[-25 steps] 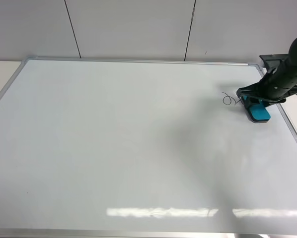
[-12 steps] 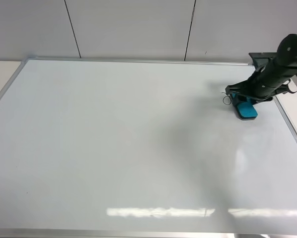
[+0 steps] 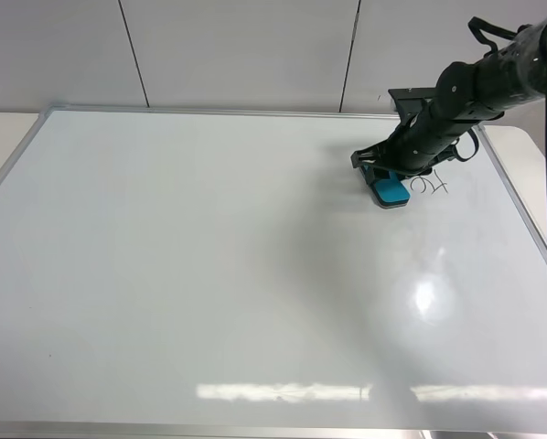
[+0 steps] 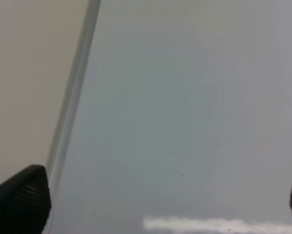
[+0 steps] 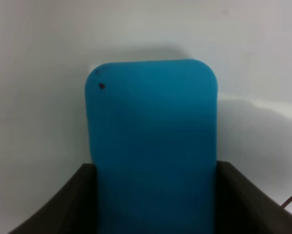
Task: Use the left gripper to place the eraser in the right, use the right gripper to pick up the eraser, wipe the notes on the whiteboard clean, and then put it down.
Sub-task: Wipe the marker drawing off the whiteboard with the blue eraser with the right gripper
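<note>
As right end effector (image 3: 380, 175) grips, eraser (image 5: 152, 141) protrudes.

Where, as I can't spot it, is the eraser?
In the high view the eraser sits on the whiteboard at upper right, held by the right gripper, with the notes right of it.

The whiteboard (image 3: 209, 256) fills most of the picture, its silver frame (image 3: 255, 112) running along the edges. Toward 2 o'clock on the board, the right gripper (image 3: 383, 176) clamps the eraser (image 3: 390, 190), whose teal pad rests on the white surface. The notes (image 3: 429, 186) sit just at 3 o'clock of the eraser, very close to it. The black arm (image 3: 493, 73) reaches in from 2 o'clock, crossing the board's far edge. A bright glare streak (image 3: 292, 391) lies at 6 o'clock.
</note>
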